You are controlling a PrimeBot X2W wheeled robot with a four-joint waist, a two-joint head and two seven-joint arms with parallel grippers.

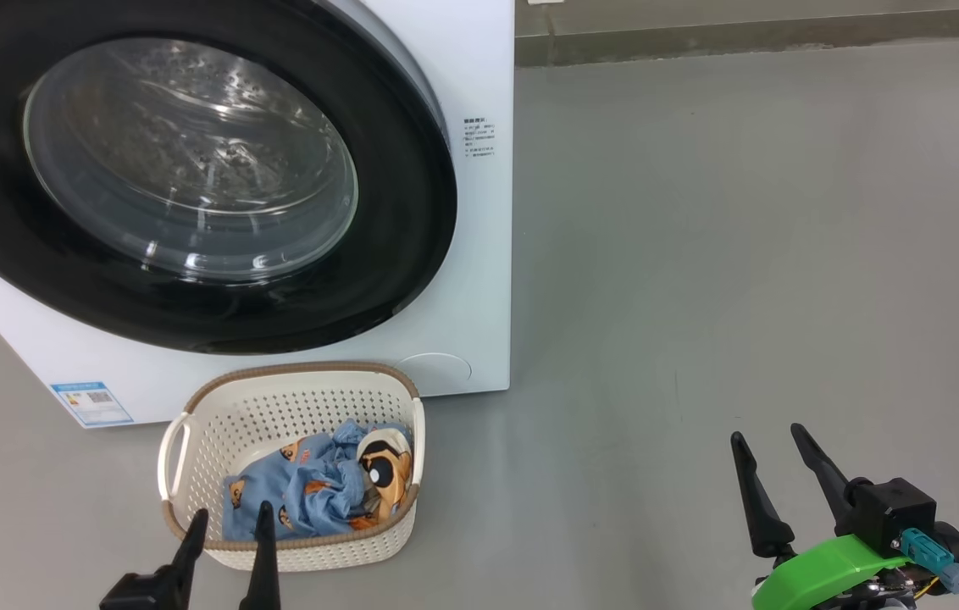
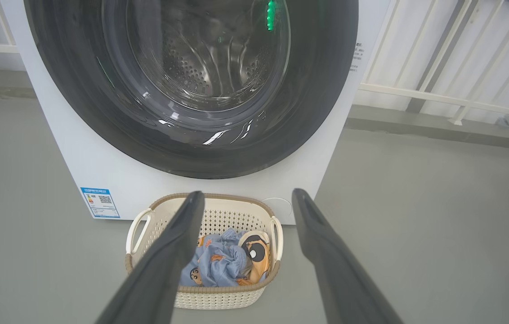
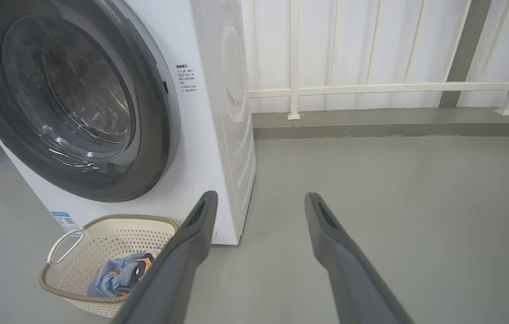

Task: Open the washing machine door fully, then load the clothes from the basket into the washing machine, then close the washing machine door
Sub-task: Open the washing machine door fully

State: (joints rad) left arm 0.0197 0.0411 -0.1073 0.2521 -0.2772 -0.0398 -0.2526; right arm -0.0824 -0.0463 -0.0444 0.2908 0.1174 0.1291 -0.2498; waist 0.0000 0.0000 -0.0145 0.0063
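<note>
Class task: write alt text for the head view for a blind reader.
A white washing machine, its round black door shut, stands behind a cream basket holding blue printed clothes on a grey floor. The left gripper and right gripper sit low, jaws open.

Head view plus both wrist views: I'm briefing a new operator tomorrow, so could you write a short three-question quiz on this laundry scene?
1. True or false: the washing machine door is shut.
2. Where are the clothes? A) in the drum B) in the basket C) on the floor
3. Fill in: the left end effector and the right end effector both stand ____, holding nothing.
Key: 1 true; 2 B; 3 open.
</note>
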